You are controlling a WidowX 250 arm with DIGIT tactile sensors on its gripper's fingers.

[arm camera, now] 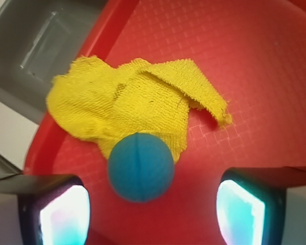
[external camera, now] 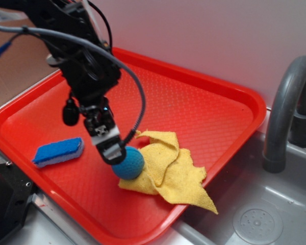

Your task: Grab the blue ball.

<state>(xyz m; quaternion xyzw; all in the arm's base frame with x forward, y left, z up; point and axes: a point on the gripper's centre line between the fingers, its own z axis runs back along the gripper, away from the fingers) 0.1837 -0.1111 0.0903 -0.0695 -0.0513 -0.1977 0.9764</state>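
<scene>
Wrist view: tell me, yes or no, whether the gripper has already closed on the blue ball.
No. The blue ball sits on the red tray between the two spread fingers, with bare gaps on both sides.

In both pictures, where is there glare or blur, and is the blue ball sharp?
Wrist view: the fingertips glow washed-out white and cyan, blurred at the frame's bottom; the blue ball is fairly sharp, its texture smoothed. Exterior view: soft overall, the ball shows a dotted texture; the white wall looks evenly bright.

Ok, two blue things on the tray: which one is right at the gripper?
The blue ball, round, resting against the yellow cloth by the gripper. The flat blue-and-white sponge lies apart.
</scene>
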